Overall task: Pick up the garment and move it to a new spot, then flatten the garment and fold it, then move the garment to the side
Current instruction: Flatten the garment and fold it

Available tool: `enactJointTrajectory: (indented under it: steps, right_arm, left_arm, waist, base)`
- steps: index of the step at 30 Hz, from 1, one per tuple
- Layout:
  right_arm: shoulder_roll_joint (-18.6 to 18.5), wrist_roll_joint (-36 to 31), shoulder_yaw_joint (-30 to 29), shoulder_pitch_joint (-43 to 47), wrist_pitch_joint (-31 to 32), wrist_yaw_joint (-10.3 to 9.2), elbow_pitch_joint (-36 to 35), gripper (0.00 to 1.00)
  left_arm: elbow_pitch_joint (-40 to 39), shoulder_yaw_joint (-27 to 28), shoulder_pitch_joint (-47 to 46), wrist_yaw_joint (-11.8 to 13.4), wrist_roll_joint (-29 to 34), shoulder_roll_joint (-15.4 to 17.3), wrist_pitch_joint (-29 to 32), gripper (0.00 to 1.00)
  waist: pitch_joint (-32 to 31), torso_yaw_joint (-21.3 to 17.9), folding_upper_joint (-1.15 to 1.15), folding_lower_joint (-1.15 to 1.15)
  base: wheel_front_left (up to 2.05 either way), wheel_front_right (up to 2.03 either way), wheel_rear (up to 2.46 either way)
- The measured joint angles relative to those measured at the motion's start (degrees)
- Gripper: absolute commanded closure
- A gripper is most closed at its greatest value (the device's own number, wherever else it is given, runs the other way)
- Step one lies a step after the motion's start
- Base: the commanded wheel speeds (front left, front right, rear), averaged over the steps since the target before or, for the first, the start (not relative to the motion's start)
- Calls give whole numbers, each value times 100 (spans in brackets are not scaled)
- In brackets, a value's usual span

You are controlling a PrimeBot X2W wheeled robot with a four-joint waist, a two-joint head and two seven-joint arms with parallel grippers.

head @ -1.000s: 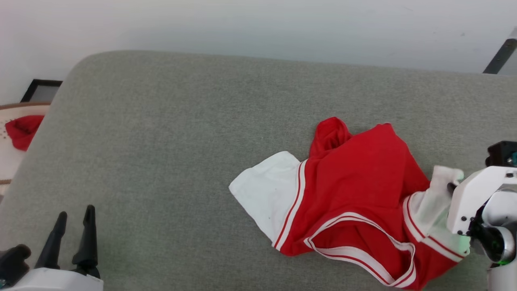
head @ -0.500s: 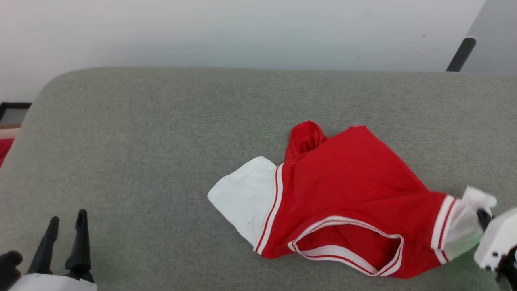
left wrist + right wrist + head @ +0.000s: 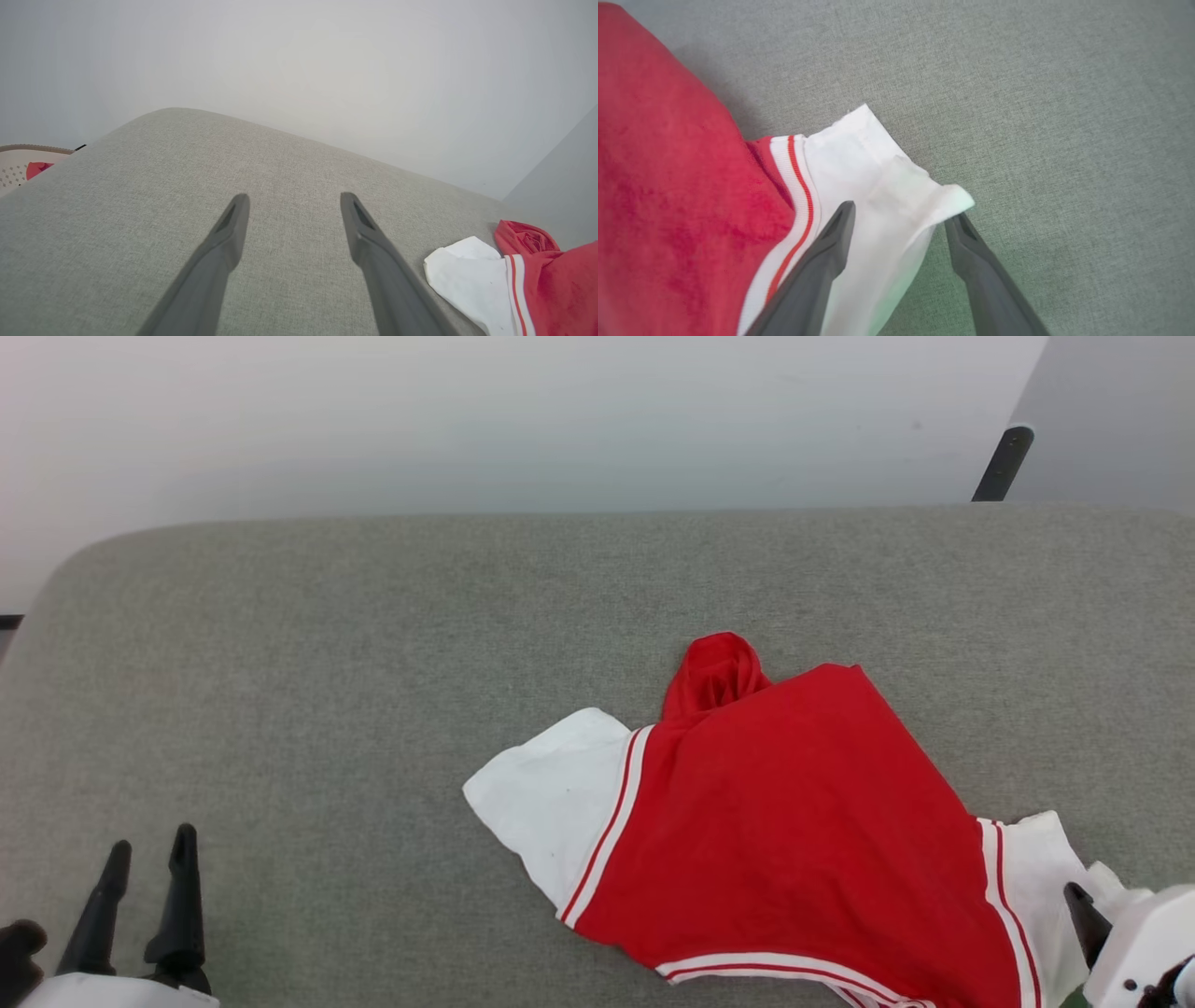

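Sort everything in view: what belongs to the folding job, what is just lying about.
Job: garment, right gripper open at its white sleeve, grey cushion under it.
Lying about: small red cloth, pale basket, dark pole.

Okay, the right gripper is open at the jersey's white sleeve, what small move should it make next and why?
Probably lift the right gripper clear of the white sleeve. Its jaws stand open with the sleeve's edge loose between them, so sliding sideways could drag the garment, which lies bunched on the grey cushion and is not yet flat.
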Motion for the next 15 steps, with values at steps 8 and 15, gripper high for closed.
enactJointTrajectory:
  steps: [8,15]
  right_arm:
    - [0,93,238,35,83,0,-609,0]
    - [1,158,345,115,-82,0,-1179,0]
  left_arm:
    - [-73,-23,30,0,0,115,40,0]
    - [-283,-172,-5,0,-12,277,356,0]
  waist:
    - [-82,-64,0,0]
    - [-155,-84,0,0]
  base:
    - [0,0,0]
    - [0,0,0]
